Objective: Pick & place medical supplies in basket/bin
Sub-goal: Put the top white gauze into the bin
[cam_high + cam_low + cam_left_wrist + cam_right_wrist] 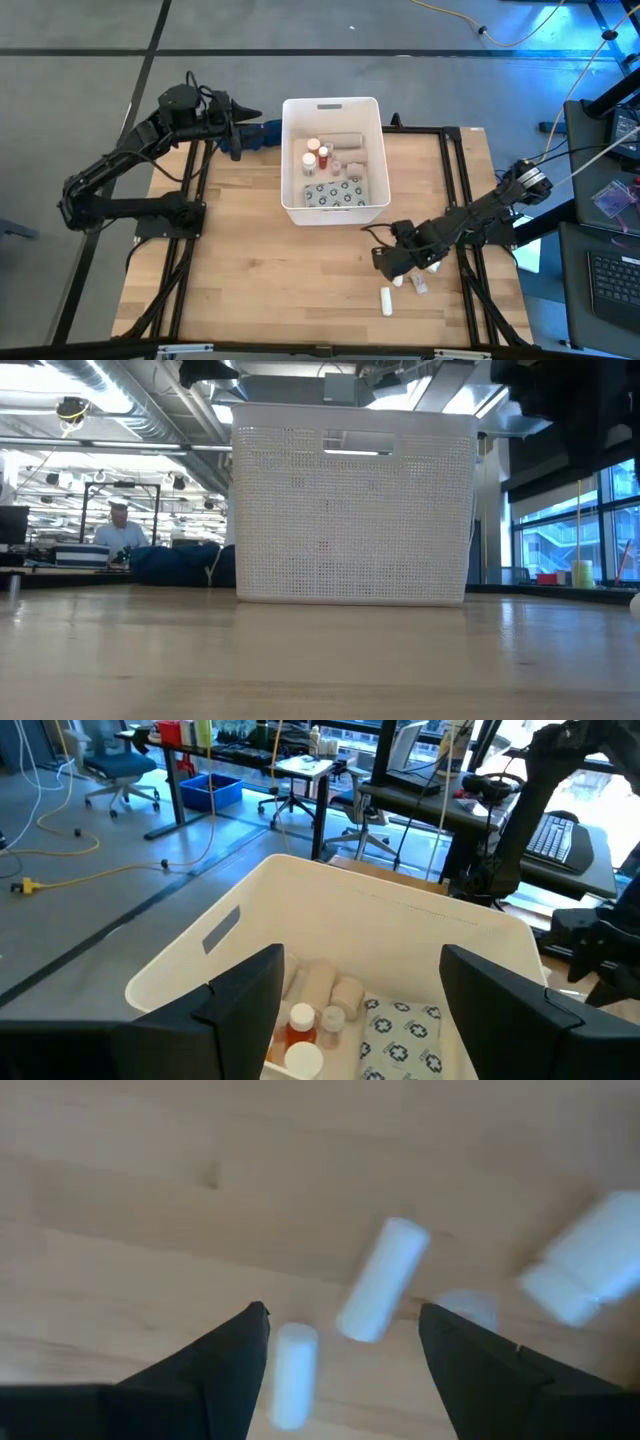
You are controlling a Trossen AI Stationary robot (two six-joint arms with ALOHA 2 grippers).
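Observation:
The white basket [333,160] stands at the table's far middle; the low view shows its perforated wall [353,505]. Inside lie orange and white pill bottles [300,1020], beige rolls [330,985] and a grey printed packet [400,1030]. My left gripper [362,960] hovers open at the basket's far left corner [240,130], nothing between its fingers. My right gripper [343,1312] points down, open, above loose white tubes [383,1280] [293,1375] lying on the table at the near right [387,300]. A white bottle [590,1270] lies beside them.
A dark blue cloth [262,133] lies at the basket's far left, under my left gripper. Black frame rails [455,180] run along the table's sides. Bare wood [250,270] spreads near and left of the basket. A person [118,530] sits far behind the table.

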